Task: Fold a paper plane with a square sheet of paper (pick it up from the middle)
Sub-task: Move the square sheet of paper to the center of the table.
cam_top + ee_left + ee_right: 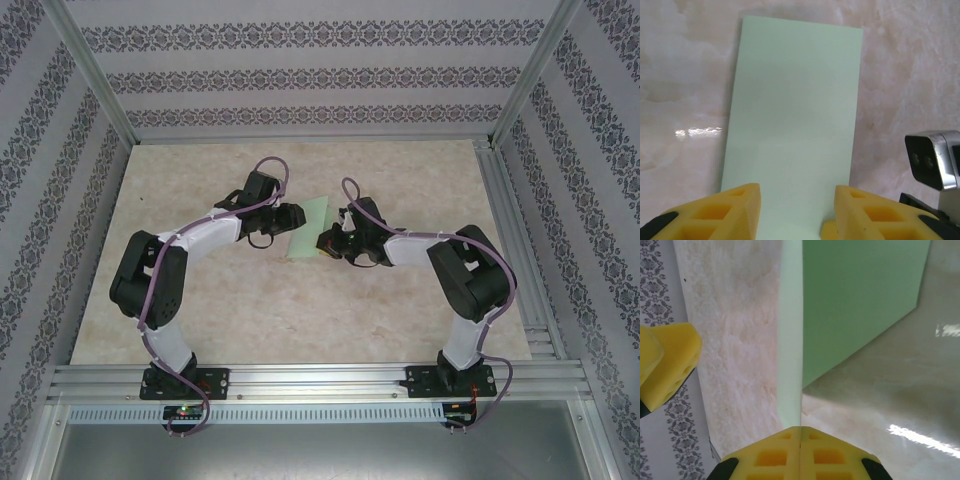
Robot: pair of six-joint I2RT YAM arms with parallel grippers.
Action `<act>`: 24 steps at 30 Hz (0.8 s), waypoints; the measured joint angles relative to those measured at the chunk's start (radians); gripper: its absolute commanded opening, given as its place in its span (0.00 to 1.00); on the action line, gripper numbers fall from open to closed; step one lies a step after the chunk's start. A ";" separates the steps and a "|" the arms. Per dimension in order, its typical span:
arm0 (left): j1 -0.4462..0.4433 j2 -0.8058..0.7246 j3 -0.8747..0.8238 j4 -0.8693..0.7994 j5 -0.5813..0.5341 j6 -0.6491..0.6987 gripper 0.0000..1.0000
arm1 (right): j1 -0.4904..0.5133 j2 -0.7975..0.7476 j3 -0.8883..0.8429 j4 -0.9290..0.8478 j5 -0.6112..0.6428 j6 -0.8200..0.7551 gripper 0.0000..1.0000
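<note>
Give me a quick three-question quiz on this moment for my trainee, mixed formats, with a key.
1. True or false: the right gripper is shut on the pale green paper sheet.
2. The fingers of the left gripper are: A) shut on the sheet; B) open, with the sheet between them; C) shut, beside the sheet.
3. Fill in: in the top view, the sheet lies ___ the two grippers.
Key: 1 true; 2 B; 3 between.

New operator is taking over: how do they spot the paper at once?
On the beige marbled table, look mid-table between the left gripper and right gripper. The sheet of paper there, an edge pinched in the right fingers, is plain pale mint green.
</note>
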 measured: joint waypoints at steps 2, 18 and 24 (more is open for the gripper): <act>0.000 0.014 0.000 0.008 0.023 0.003 0.41 | -0.026 0.000 0.002 -0.047 -0.019 -0.041 0.01; -0.047 0.222 0.114 0.021 0.132 0.045 0.30 | -0.116 -0.035 0.040 -0.406 -0.128 -0.326 0.18; -0.048 0.258 0.117 0.021 0.131 0.046 0.28 | -0.116 -0.069 -0.009 -0.326 -0.132 -0.246 0.29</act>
